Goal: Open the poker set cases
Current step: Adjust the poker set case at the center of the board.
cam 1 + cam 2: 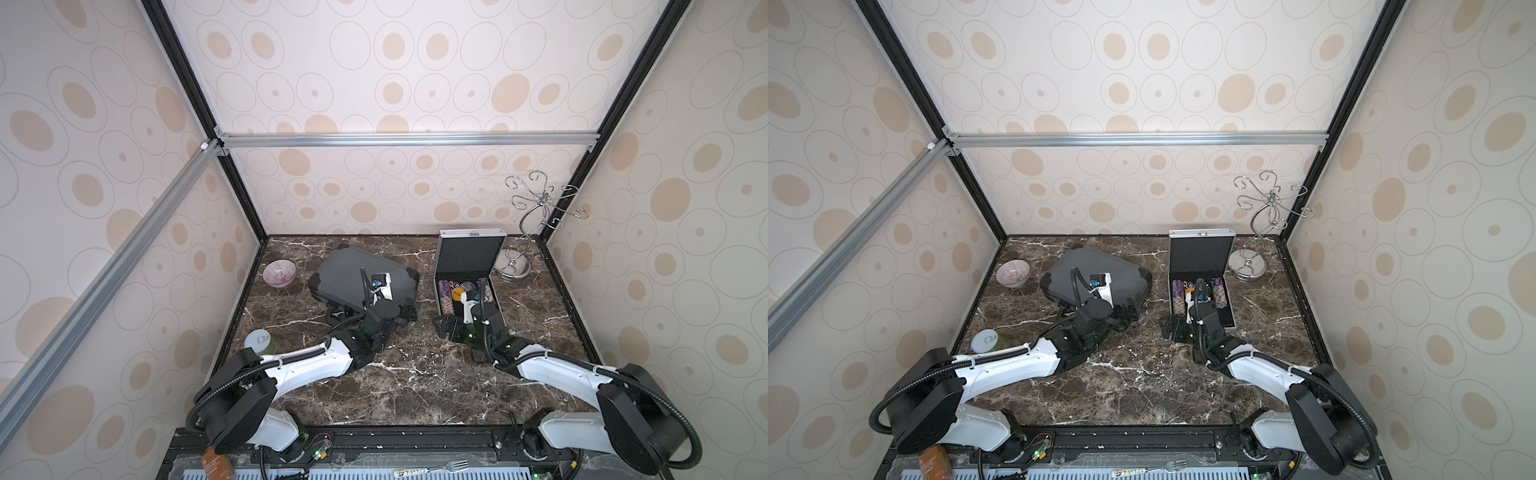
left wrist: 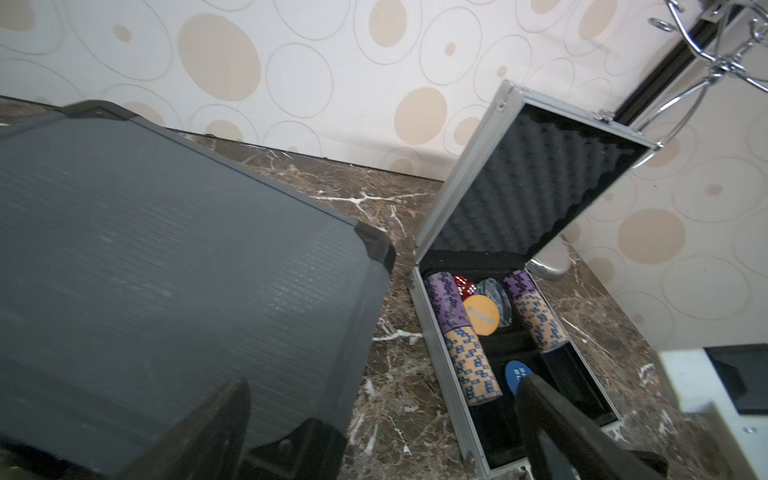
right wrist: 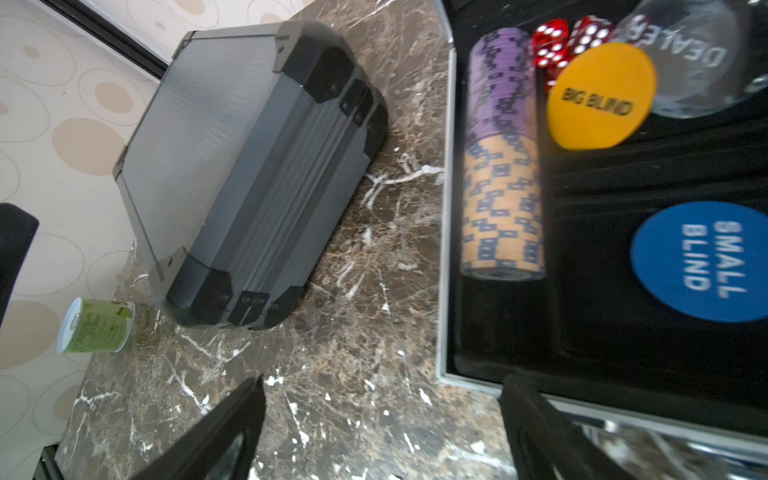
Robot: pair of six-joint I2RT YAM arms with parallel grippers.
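Looking down on a marble table (image 1: 415,374), both top views show two poker cases side by side. The dark grey case (image 1: 336,274) lies flat and closed, left of centre. The silver aluminium case (image 1: 467,253) sits to its right, already open, its foam-lined lid standing upright over rows of poker chips (image 3: 503,166).

Risks, as a judgement: the grey case could slide across the smooth marble toward the pink bowl (image 1: 279,273) if its lid is pushed before the latches release. One finger of the right pincer overlaps the silver case's front rim in the wrist view (a likely snag), so a careless pull back could drag it or knock the lid shut.

Both arms stretch low and forward with grippers tilted well away from straight down. The left gripper (image 2: 384,386) is at the grey case's near edge, jaws wide and holding nothing. The right gripper (image 3: 384,380) is also spread wide and empty.
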